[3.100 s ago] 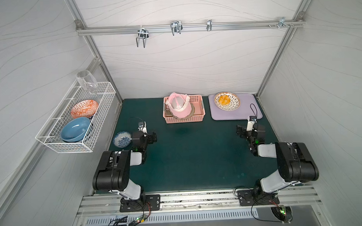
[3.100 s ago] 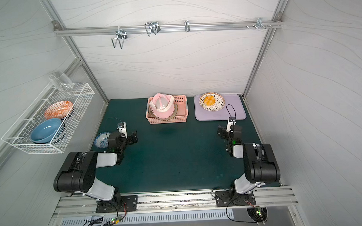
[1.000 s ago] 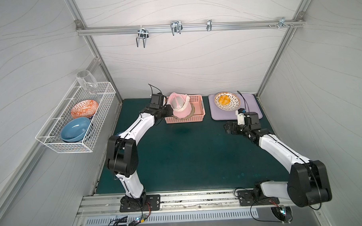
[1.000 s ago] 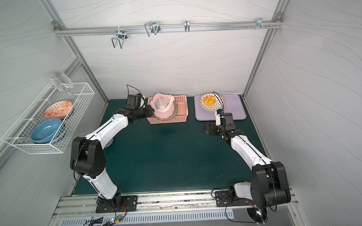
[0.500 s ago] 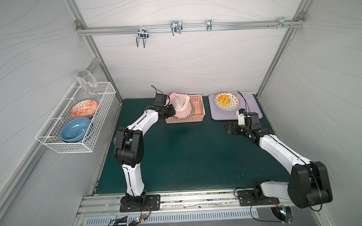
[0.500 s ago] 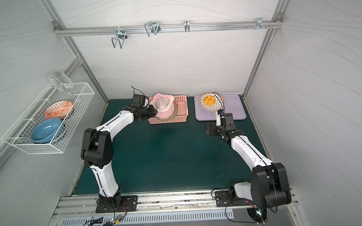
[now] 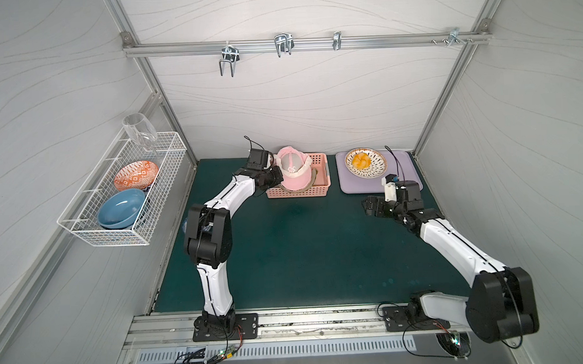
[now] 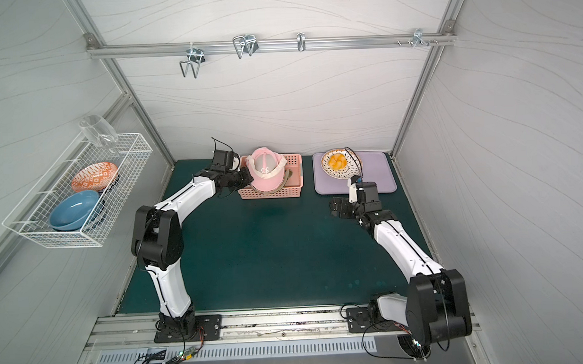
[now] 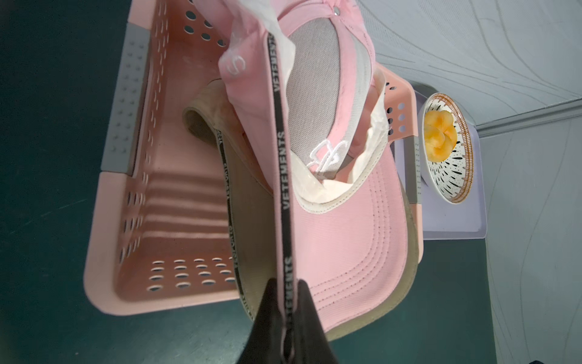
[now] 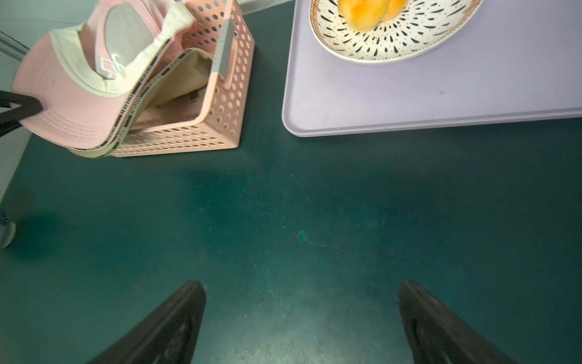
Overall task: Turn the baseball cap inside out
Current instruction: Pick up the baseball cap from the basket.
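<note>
Baseball cap point(image 9: 346, 227), lettered VETEMENTS along its edge, is pinched in left jaws; right jaws stand open.

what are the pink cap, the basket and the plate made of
The pink cap looks like matte woven cloth, probably cotton twill: fine ribbing and stitched rows show on its brim. The pink basket seems moulded plastic, smooth with a slight sheen, with uniform holes and rounded corners. The patterned plate is likely glazed ceramic, or melamine: glossy white with painted dark marks.
</note>
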`<action>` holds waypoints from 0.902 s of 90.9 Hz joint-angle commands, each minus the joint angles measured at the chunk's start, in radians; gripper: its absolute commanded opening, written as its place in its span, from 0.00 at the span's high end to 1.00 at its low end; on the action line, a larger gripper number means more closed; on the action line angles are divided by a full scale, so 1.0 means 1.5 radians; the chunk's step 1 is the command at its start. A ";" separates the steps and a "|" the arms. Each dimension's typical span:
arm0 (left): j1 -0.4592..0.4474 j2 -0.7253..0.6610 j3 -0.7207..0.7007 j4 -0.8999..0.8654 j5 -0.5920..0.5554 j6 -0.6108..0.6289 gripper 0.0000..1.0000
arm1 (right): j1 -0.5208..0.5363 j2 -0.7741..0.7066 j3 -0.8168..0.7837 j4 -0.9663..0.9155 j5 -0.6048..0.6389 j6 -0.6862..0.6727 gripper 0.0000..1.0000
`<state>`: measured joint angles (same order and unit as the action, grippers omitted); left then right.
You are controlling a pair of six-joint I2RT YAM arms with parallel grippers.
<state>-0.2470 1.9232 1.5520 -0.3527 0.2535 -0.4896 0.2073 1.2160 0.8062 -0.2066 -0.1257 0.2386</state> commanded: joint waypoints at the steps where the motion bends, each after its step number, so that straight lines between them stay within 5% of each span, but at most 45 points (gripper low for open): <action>1: -0.004 -0.080 0.007 0.006 0.041 0.051 1.00 | 0.003 -0.040 0.022 -0.005 -0.071 -0.001 0.01; 17: -0.011 -0.157 -0.004 -0.029 0.056 0.096 1.00 | 0.004 -0.069 0.024 0.019 -0.168 0.013 0.01; 40: -0.050 -0.228 -0.018 -0.094 0.202 0.235 1.00 | 0.006 -0.083 0.032 0.056 -0.299 0.041 0.01; 53: -0.112 -0.260 -0.068 -0.097 0.159 0.306 1.00 | 0.009 -0.108 0.007 0.103 -0.354 0.056 0.01; 68: -0.131 -0.264 -0.075 -0.112 0.143 0.255 1.00 | 0.050 -0.163 -0.036 0.086 -0.318 -0.046 0.01; 82: -0.132 -0.240 -0.015 -0.180 0.121 0.134 1.00 | 0.170 -0.270 -0.168 0.203 -0.209 -0.284 0.01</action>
<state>-0.4519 1.5497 1.4330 -0.5957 0.4564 -0.1638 0.3435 0.9054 0.6781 -0.0330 -0.5476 0.1165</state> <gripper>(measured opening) 0.097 0.990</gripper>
